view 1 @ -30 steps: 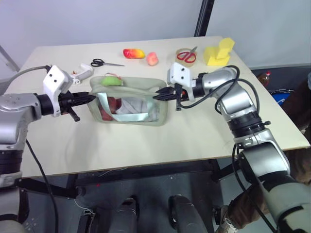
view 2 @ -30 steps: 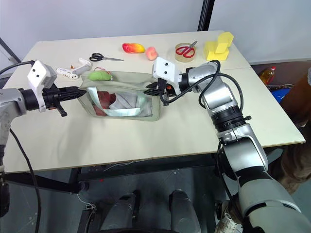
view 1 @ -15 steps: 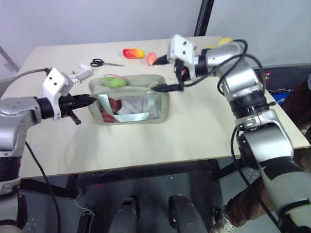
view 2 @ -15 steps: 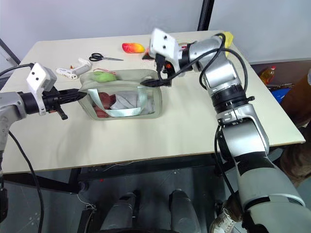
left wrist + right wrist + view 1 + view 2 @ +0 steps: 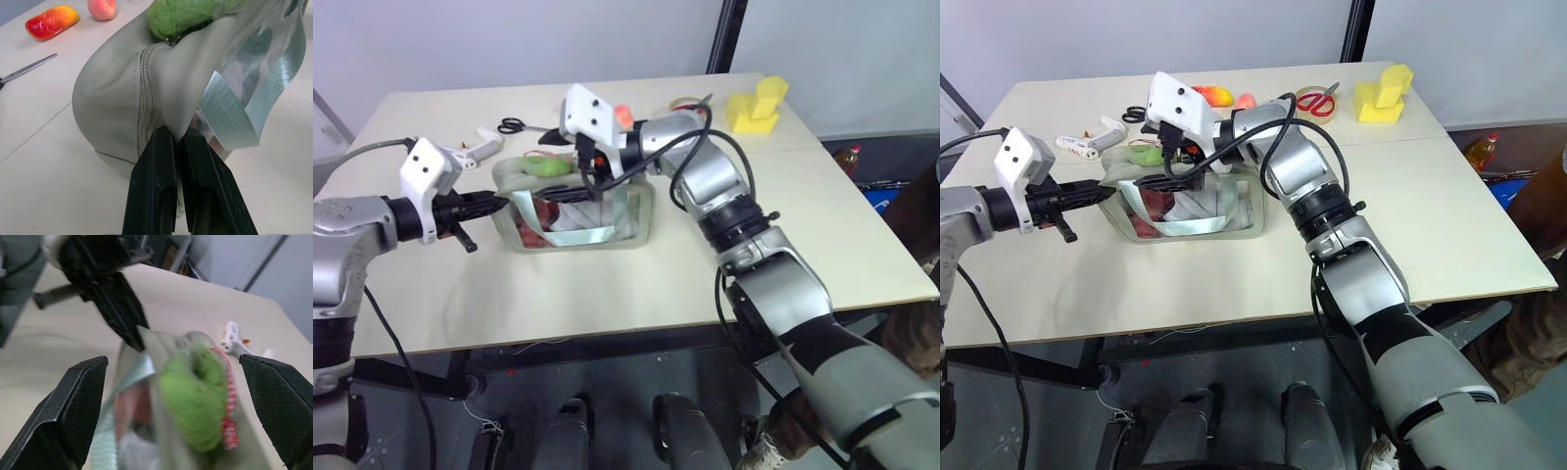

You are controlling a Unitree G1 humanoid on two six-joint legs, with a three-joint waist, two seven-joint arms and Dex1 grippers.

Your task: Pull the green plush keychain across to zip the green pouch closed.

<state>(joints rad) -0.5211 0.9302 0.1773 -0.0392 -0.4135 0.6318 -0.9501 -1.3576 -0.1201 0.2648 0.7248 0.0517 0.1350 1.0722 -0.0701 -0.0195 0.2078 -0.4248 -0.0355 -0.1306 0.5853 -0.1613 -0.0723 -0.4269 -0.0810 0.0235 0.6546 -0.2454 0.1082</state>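
Left gripper (image 5: 177,142): pinching the green pouch (image 5: 631,220) end.
Right gripper (image 5: 176,382): gaping wide, seemingly straddling the green plush keychain (image 5: 195,401).

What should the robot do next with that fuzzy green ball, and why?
Probably ease the open right claw forward and close it on the green plush keychain, which sits between its fingers but ungripped, while the left claw pinches the green pouch's end.
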